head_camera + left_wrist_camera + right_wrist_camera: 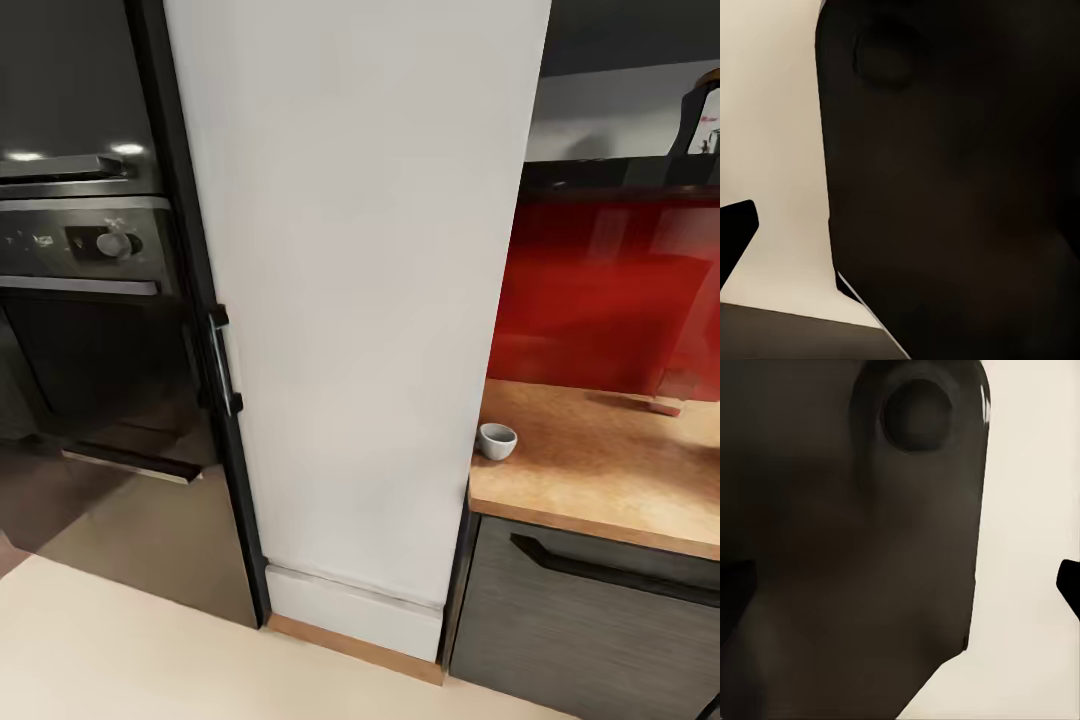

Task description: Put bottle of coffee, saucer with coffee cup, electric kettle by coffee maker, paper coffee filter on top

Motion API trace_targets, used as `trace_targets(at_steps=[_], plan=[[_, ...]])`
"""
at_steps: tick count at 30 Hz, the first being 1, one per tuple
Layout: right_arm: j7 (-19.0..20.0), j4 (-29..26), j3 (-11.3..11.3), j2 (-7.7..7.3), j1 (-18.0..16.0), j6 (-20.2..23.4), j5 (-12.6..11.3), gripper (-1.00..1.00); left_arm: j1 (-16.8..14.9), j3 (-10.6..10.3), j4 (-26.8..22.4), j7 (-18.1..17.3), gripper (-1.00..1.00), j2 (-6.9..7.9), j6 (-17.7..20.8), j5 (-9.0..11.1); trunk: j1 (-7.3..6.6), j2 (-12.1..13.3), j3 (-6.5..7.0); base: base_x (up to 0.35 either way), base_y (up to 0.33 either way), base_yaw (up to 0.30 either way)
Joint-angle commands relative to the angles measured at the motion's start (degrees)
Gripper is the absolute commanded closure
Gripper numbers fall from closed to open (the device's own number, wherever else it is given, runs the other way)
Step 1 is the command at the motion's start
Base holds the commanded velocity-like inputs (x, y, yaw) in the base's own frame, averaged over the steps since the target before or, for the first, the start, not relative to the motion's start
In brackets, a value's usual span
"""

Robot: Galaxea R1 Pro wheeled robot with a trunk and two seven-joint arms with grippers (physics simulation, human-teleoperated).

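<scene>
Tan speckled countertop (600, 470): small white-grey coffee cup (497, 440) upright; hands' state unclear.

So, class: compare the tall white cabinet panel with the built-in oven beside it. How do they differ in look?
The white cabinet panel is plain, pale and matte; the oven is dark and glossy, mirroring the floor. The panel has a vertical handle, while the oven carries a control knob. Both stand upright, side by side.
</scene>
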Motion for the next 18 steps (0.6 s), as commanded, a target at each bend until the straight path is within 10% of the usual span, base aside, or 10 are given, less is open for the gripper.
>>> trace_targets(at_steps=[1, 18], plan=[[0.09, -0.33, -0.03, 0.33, -0.25, -0.08, -0.01, -1.0, 0.16, -0.08, -0.33, -0.09, -1.0, -0.18, -0.09, -0.08, 0.0, -0.01, -0.03, 0.0, 0.0, 0.0], [0.18, -4.3, -0.25, 2.99, -0.25, -0.09, 0.02, -1.0, 0.22, -0.33, -0.61, -0.16, -1.0, 0.17, -0.79, -0.39, 0.0, -0.01, -0.03, 0.0, 0.0, -0.153]])
